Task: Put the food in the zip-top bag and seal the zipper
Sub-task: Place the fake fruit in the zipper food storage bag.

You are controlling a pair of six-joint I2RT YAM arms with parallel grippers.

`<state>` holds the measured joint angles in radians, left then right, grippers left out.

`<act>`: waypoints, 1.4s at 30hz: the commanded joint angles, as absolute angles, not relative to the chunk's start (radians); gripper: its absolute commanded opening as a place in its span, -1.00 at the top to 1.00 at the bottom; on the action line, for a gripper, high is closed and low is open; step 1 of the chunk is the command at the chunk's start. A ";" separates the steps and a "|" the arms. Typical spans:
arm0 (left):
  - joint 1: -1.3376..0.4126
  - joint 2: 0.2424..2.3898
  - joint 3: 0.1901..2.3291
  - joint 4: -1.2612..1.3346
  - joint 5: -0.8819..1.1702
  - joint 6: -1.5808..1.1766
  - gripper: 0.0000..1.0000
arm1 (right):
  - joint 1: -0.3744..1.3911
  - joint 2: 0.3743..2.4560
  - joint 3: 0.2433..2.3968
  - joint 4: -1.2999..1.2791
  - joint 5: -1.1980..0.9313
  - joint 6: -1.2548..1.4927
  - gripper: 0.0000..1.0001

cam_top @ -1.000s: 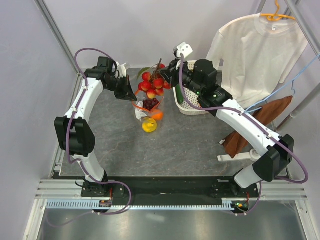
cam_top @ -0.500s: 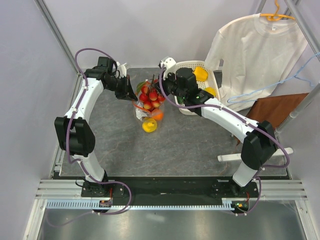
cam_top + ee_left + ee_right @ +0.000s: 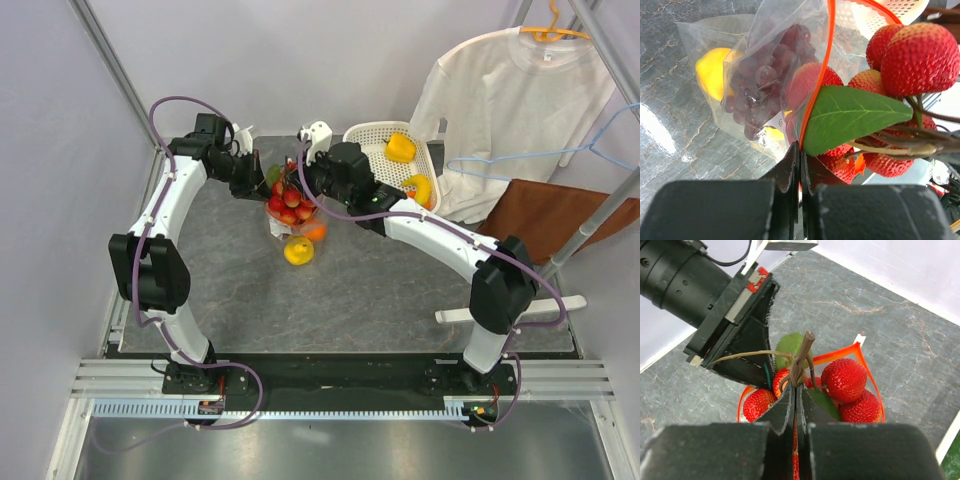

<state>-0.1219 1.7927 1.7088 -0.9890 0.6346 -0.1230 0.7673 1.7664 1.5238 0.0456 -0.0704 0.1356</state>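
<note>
Over grey marbled table (image 3: 380, 290): left claw (image 3: 800, 150) pinches zipper (image 3: 826, 65), right claw (image 3: 796, 390) clamps fruit stem (image 3: 805, 345).

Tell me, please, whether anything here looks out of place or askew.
Nothing is spilled or damaged. The bunch of red bumpy fruits, held by its stem in the right gripper, is only partly inside the clear plastic bag; its green leaf overlaps the orange-red zipper strip that the left gripper pinches.
</note>
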 commanded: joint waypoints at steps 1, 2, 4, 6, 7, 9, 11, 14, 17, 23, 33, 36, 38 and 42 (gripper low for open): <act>-0.127 1.770 1.733 -0.960 0.690 -0.110 0.96 | 0.782 1.756 1.465 0.145 -0.028 0.118 1.00; -0.126 1.769 1.733 -0.960 0.707 -0.109 0.96 | 0.779 1.759 1.442 0.164 -0.014 0.082 1.00; -0.126 1.763 1.727 -0.962 0.748 -0.106 0.96 | 0.775 1.776 1.417 0.175 0.015 0.063 1.00; -0.126 1.749 1.720 -0.960 0.765 -0.107 0.96 | 0.762 1.789 1.393 0.201 0.018 0.074 1.00; -0.124 1.747 1.717 -0.960 0.776 -0.106 0.96 | 0.758 1.790 1.384 0.236 0.009 0.083 1.00; -0.123 1.744 1.712 -0.960 0.788 -0.109 0.96 | 0.758 1.802 1.384 0.245 0.003 0.103 1.00; -0.117 1.747 1.712 -0.960 0.810 -0.115 0.96 | 0.759 1.813 1.399 0.223 -0.038 0.127 1.00; -0.106 1.753 1.721 -0.960 0.837 -0.129 0.96 | 0.767 1.836 1.417 0.170 -0.032 0.130 1.00; -0.101 1.763 1.732 -0.959 0.868 -0.138 0.96 | 0.773 1.873 1.457 0.103 -0.018 0.138 1.00; -0.092 1.761 1.723 -0.960 0.877 -0.141 0.96 | 0.770 1.820 1.535 0.020 -0.136 0.158 0.09; -0.069 1.764 1.729 -0.956 0.847 -0.144 0.96 | 0.692 1.651 1.551 -0.213 -0.127 0.081 -0.46; -0.071 1.769 1.726 -0.954 0.848 -0.141 0.96 | 0.654 1.667 1.554 -0.250 -0.078 0.081 -0.37; -0.071 1.769 1.726 -0.954 0.847 -0.141 0.96 | 0.626 1.707 1.584 -0.271 -0.077 0.095 -0.33; -0.071 1.769 1.729 -0.951 0.844 -0.143 0.96 | 0.607 1.772 1.621 -0.302 -0.100 0.133 -0.27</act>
